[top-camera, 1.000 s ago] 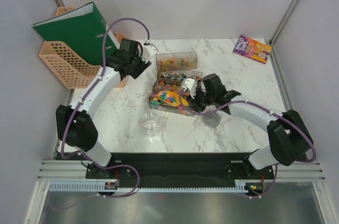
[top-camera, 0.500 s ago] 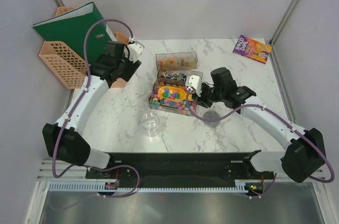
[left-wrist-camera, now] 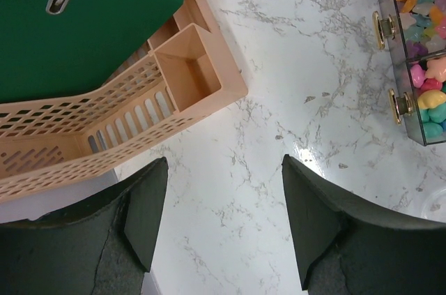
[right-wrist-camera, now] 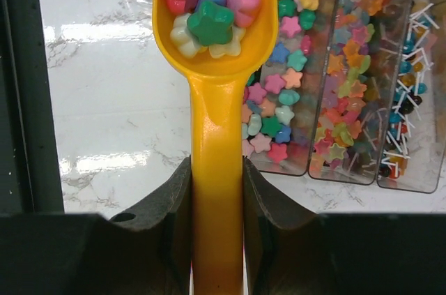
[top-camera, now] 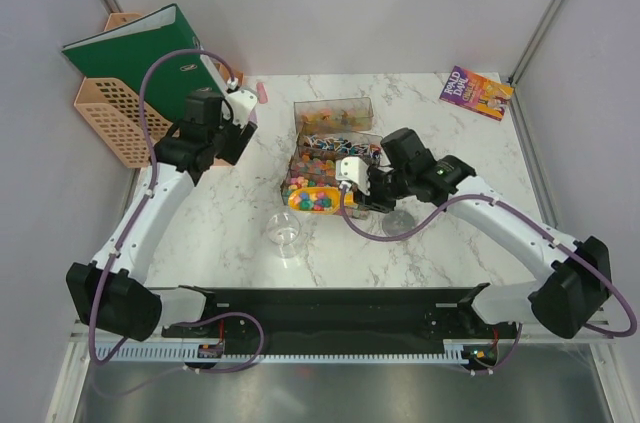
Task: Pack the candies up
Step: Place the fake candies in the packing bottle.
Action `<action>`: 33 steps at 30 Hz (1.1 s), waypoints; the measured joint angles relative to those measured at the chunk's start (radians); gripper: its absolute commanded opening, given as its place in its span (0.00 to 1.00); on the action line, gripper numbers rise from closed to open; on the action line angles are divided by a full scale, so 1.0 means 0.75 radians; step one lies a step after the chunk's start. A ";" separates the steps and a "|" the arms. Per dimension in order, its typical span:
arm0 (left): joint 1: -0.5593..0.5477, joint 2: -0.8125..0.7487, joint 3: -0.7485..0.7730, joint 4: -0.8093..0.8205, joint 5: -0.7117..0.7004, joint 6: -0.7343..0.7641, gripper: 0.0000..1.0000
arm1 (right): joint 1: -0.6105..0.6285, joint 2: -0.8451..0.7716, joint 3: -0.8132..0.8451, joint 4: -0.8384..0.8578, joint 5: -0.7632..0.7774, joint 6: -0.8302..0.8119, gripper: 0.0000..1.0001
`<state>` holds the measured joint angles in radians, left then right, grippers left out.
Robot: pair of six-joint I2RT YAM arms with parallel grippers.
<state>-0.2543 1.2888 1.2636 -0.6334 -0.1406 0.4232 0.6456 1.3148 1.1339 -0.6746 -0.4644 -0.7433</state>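
Right gripper (right-wrist-camera: 217, 201) is clamped narrow on the handle of the orange scoop (right-wrist-camera: 217, 127), one finger on each side, and the bowl carries a small heap of candies (right-wrist-camera: 209, 9): star-shaped sweets in pink, blue, green, cream and yellow. I can pick out about eight before the bowl's tip runs out of the wrist view.

From above, the loaded scoop (top-camera: 318, 200) sits level at the near-left corner of the clear organiser box (top-camera: 333, 115), with its long axis running roughly left to right. The bowl points left and the handle runs back to the right gripper (top-camera: 362, 189). The clear cup (top-camera: 284, 232) stands on the marble just beside the bowl, toward the near edge and a little left. To my eye the coming move turns on that gap: carry the bowl over the cup's mouth and tip it. The right arm is much the nearer one.

More candies (right-wrist-camera: 273, 100) lie loose in the box, where the wrist view shows three compartments: two of stars and one of thin sticks.

Left gripper (left-wrist-camera: 223, 222) hangs wide and empty above bare marble, well off to the left by the peach basket (left-wrist-camera: 209, 75).

By count there is one scoop, one clear cup and a second clear round piece (top-camera: 398, 225) under the right arm, cup or lid I cannot tell. There is also one basket with one green binder (top-camera: 140, 58), and one book (top-camera: 476, 93) at the far right corner.
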 measured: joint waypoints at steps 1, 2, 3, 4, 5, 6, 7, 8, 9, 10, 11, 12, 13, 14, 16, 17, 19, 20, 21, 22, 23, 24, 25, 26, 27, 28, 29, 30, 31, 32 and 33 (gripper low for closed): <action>0.000 -0.008 -0.008 0.000 -0.001 -0.001 0.73 | 0.017 0.012 0.002 -0.011 0.006 -0.010 0.00; 0.000 -0.014 -0.014 0.002 -0.002 -0.002 0.74 | 0.036 0.025 0.006 -0.028 0.017 -0.020 0.00; 0.001 -0.020 -0.019 0.004 -0.005 -0.005 0.74 | 0.053 0.042 0.012 -0.049 0.032 -0.030 0.00; 0.001 -0.026 -0.026 0.008 -0.009 -0.006 0.74 | 0.073 0.061 0.021 -0.072 0.046 -0.042 0.00; 0.001 -0.033 -0.032 0.011 -0.010 -0.008 0.74 | 0.090 0.079 0.031 -0.090 0.062 -0.053 0.00; 0.002 -0.041 -0.039 0.012 -0.010 -0.009 0.74 | 0.100 0.094 0.039 -0.104 0.075 -0.060 0.00; 0.002 -0.046 -0.043 0.014 -0.010 -0.010 0.74 | 0.114 0.111 0.051 -0.122 0.089 -0.069 0.00; 0.003 -0.052 -0.047 0.018 -0.010 -0.010 0.74 | 0.125 0.125 0.065 -0.141 0.103 -0.079 0.00; 0.004 -0.056 -0.051 0.022 -0.010 -0.011 0.74 | 0.132 0.138 0.079 -0.158 0.114 -0.087 0.00; 0.006 -0.060 -0.054 0.026 -0.011 -0.012 0.74 | 0.139 0.152 0.096 -0.175 0.129 -0.095 0.00; 0.007 -0.063 -0.057 0.030 -0.010 -0.016 0.74 | 0.144 0.164 0.114 -0.186 0.142 -0.100 0.00; 0.009 -0.065 -0.058 0.031 -0.010 -0.019 0.74 | 0.150 0.175 0.129 -0.196 0.153 -0.104 0.00; 0.011 -0.067 -0.058 0.032 -0.010 -0.021 0.74 | 0.155 0.187 0.148 -0.209 0.165 -0.109 0.00; 0.012 -0.070 -0.058 0.032 -0.010 -0.023 0.74 | 0.160 0.198 0.163 -0.216 0.181 -0.113 0.00; 0.014 -0.077 -0.058 0.035 -0.010 -0.026 0.74 | 0.175 0.221 0.200 -0.241 0.216 -0.122 0.00; 0.014 -0.082 -0.058 0.037 -0.010 -0.028 0.74 | 0.186 0.232 0.219 -0.249 0.237 -0.125 0.00; 0.014 -0.091 -0.060 0.044 -0.010 -0.031 0.74 | 0.217 0.252 0.248 -0.266 0.277 -0.139 0.00; 0.014 -0.095 -0.063 0.051 -0.010 -0.031 0.74 | 0.235 0.260 0.260 -0.275 0.295 -0.148 0.00; 0.014 -0.098 -0.066 0.053 -0.009 -0.032 0.74 | 0.256 0.267 0.271 -0.283 0.315 -0.158 0.00; 0.014 -0.100 -0.071 0.058 -0.009 -0.032 0.74 | 0.271 0.274 0.280 -0.291 0.326 -0.164 0.00; 0.014 -0.100 -0.076 0.062 -0.009 -0.033 0.74 | 0.287 0.280 0.289 -0.300 0.344 -0.170 0.00; 0.014 -0.100 -0.081 0.066 -0.009 -0.033 0.74 | 0.304 0.288 0.303 -0.315 0.362 -0.178 0.00; 0.014 -0.100 -0.087 0.068 -0.009 -0.035 0.74 | 0.321 0.297 0.316 -0.327 0.379 -0.184 0.00; 0.014 -0.100 -0.092 0.069 -0.009 -0.037 0.74 | 0.335 0.306 0.330 -0.340 0.400 -0.190 0.00; 0.014 -0.100 -0.094 0.070 -0.009 -0.039 0.74 | 0.345 0.313 0.342 -0.351 0.414 -0.193 0.00; 0.015 -0.100 -0.096 0.071 -0.008 -0.041 0.74 | 0.357 0.321 0.356 -0.365 0.433 -0.196 0.00; 0.015 -0.100 -0.097 0.072 -0.009 -0.042 0.74 | 0.366 0.330 0.373 -0.380 0.450 -0.198 0.00; 0.015 -0.100 -0.098 0.075 -0.008 -0.042 0.74 | 0.375 0.340 0.394 -0.398 0.468 -0.201 0.00; 0.015 -0.100 -0.099 0.078 -0.009 -0.044 0.74 | 0.382 0.350 0.414 -0.412 0.484 -0.202 0.00; 0.015 -0.101 -0.099 0.080 -0.008 -0.045 0.74 | 0.390 0.362 0.438 -0.432 0.504 -0.202 0.00; 0.015 -0.102 -0.100 0.081 -0.008 -0.047 0.74 | 0.395 0.373 0.462 -0.452 0.522 -0.203 0.00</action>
<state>-0.2432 1.2125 1.1885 -0.5728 -0.1463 0.3878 0.9421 1.5944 1.4803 -1.0134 -0.0731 -0.8959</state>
